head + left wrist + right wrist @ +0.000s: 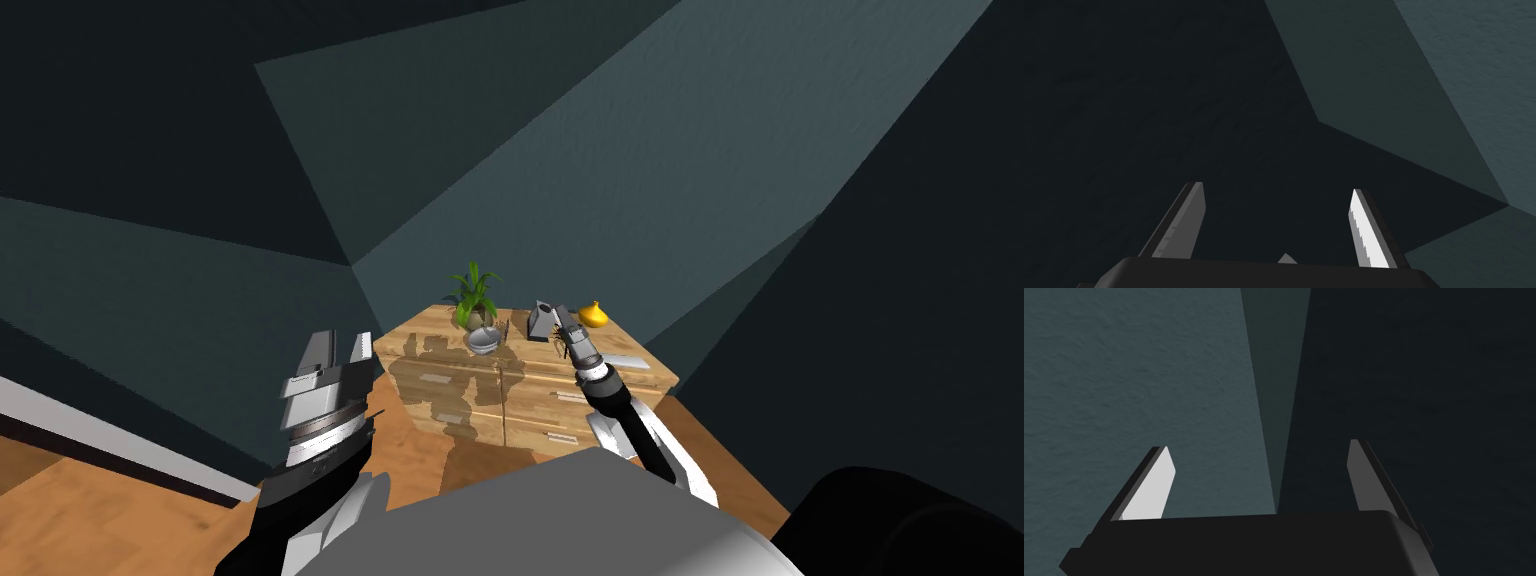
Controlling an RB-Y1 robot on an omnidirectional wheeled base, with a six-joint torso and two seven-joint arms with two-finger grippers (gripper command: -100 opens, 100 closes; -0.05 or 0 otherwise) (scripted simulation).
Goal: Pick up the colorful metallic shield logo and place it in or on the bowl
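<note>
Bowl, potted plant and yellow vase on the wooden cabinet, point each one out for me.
bowl [482, 343], head view, on its grey outer wall.
potted plant [473, 288], head view, on its green leaves.
yellow vase [594, 319], head view, on its round belly.

Dull blue-grey walls [600, 150] splay out on every side, some faces lit and others in deep shade. Off to the left of the left fingers [320, 352], a white door frame edges an opening in the wall, with orange-brown wooden floor [90, 505] beside it. Just right of those fingers stands a light wooden cabinet [430, 328] with pale-handled drawers [545, 395]. A shadow lies across its top and front.
</note>
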